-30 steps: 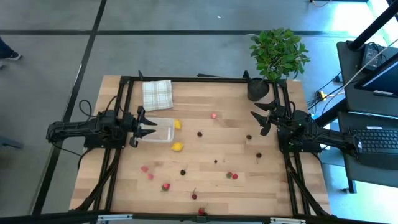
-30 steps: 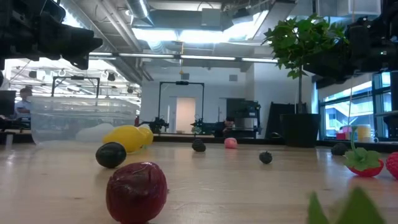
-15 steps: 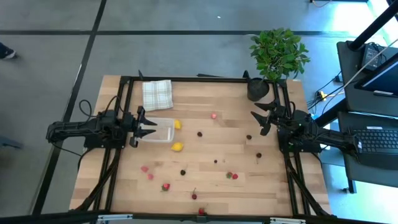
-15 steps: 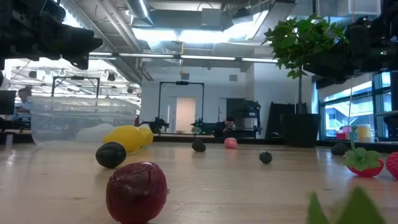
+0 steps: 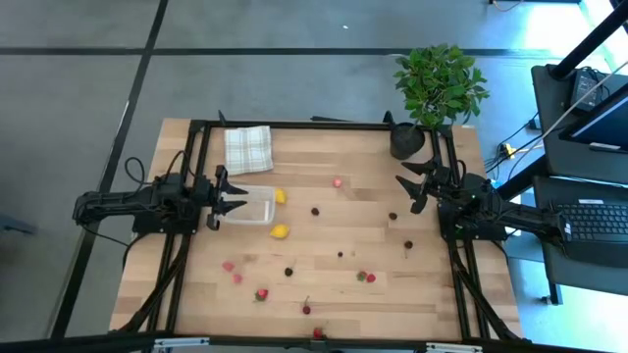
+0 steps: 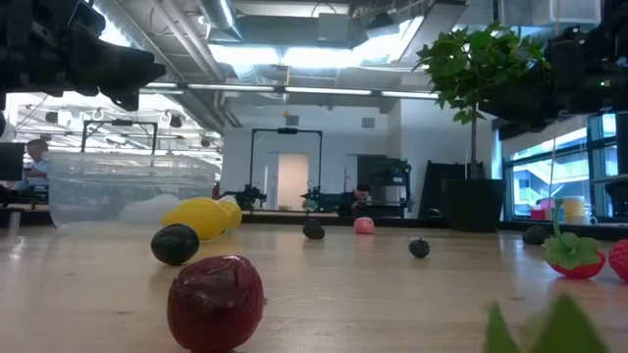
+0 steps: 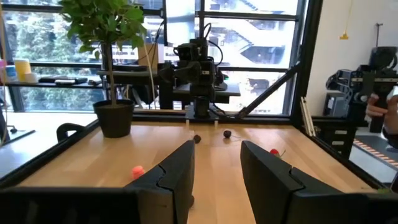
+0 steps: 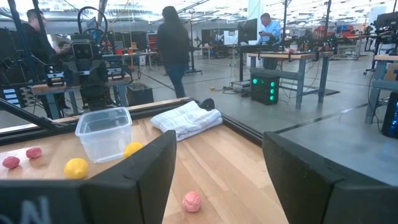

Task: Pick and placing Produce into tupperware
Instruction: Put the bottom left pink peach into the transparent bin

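Note:
The tupperware (image 5: 252, 205) is a small clear box standing on its base on the table's left half; it also shows in the low view (image 6: 132, 191) and the right wrist view (image 8: 104, 132). My left gripper (image 5: 232, 199) is open and hovers above the box's left end, touching nothing. Two yellow lemons (image 5: 281, 196) (image 5: 280, 231) lie just right of the box. A pink strawberry (image 5: 337, 181), dark cherries (image 5: 315, 210) (image 5: 392, 216) and red pieces (image 5: 261, 293) (image 5: 365, 277) are scattered over the wood. My right gripper (image 5: 410, 186) is open above the table's right side, near the pot.
A folded checked cloth (image 5: 247, 149) lies beyond the box near the far edge. A potted plant (image 5: 440, 83) stands in its black pot (image 5: 407, 140) at the far right corner. A black frame (image 5: 294, 125) rims the table. People stand in the room behind.

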